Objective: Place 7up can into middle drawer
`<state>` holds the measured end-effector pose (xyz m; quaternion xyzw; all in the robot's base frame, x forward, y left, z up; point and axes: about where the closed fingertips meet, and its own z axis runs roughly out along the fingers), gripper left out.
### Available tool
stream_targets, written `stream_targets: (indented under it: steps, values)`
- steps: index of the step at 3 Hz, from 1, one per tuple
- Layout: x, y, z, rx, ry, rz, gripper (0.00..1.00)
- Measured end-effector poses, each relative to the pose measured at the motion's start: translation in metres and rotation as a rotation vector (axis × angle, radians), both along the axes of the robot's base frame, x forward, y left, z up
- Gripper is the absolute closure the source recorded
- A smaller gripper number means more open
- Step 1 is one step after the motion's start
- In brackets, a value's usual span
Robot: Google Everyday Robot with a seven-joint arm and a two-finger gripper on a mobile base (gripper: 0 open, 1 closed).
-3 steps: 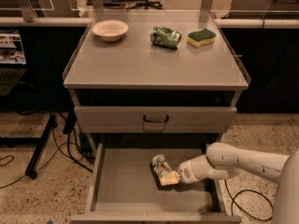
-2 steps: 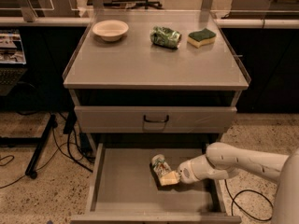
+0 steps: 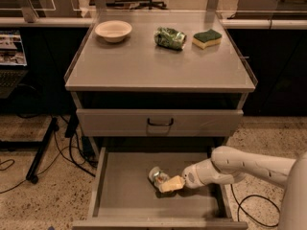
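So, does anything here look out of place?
The dark green can on the grey cabinet top lies sideways and looks crumpled. The whitish-silver 7up can lies sideways in the open grey drawer, beside the gripper.

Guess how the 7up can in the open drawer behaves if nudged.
The can seems to lie on its side on the flat floor of the drawer, so it would likely roll. Shiny metal skin: probably light, slippery, dentable. The claw sits close beside it, inside the drawer.
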<state>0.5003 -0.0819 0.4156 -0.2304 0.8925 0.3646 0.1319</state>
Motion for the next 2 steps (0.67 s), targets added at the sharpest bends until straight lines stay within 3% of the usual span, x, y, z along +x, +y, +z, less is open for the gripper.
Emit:
stream_targets:
  steps: [2]
  values:
    - [0.0,0.0001,0.0,0.0,0.0,0.0,0.0]
